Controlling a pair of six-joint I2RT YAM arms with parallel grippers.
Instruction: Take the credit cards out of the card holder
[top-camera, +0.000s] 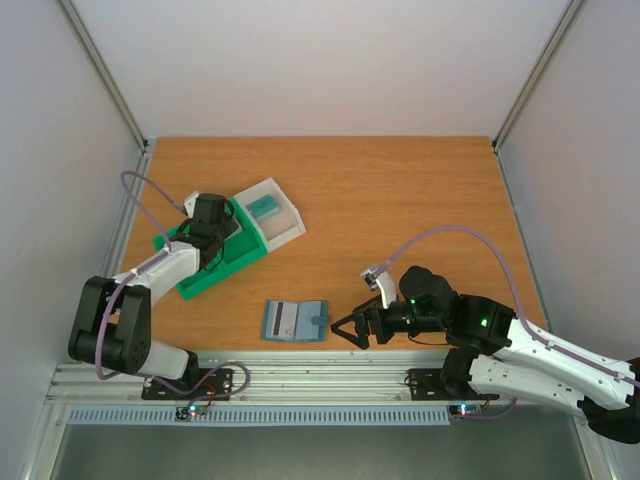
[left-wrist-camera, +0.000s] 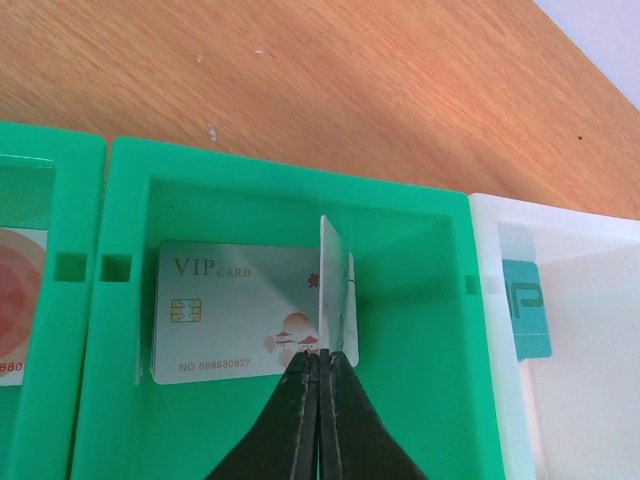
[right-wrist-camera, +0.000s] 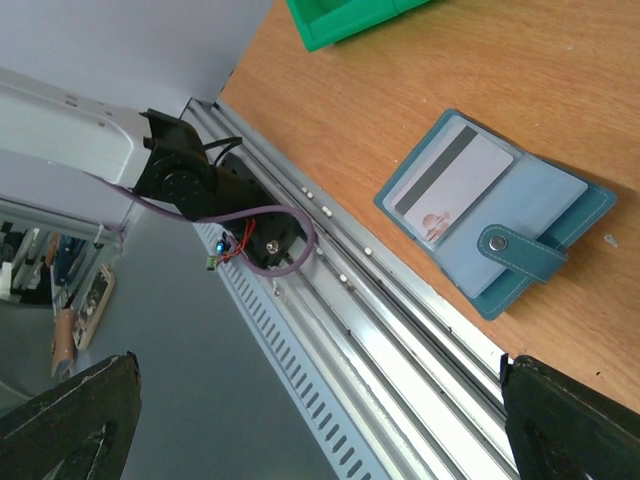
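My left gripper (left-wrist-camera: 320, 355) is shut on a whitish credit card (left-wrist-camera: 335, 290), held upright and edge-on inside a compartment of the green tray (left-wrist-camera: 420, 210). Another credit card (left-wrist-camera: 230, 310), printed "VIP CARD", lies flat in that compartment. The slate-blue card holder (top-camera: 296, 320) lies open near the table's front edge, with one whitish card (right-wrist-camera: 450, 185) in its pocket. Just right of it, my right gripper (top-camera: 352, 330) stands open and empty over the front rail; its fingertips (right-wrist-camera: 70, 420) show at the bottom corners of the right wrist view.
The tray's clear section (top-camera: 280, 215) holds a teal card (left-wrist-camera: 525, 305). A card with red rings (left-wrist-camera: 15, 300) lies in the green compartment to the left. The metal rail (right-wrist-camera: 400, 330) runs along the near edge, by the left arm's base (top-camera: 190, 380).
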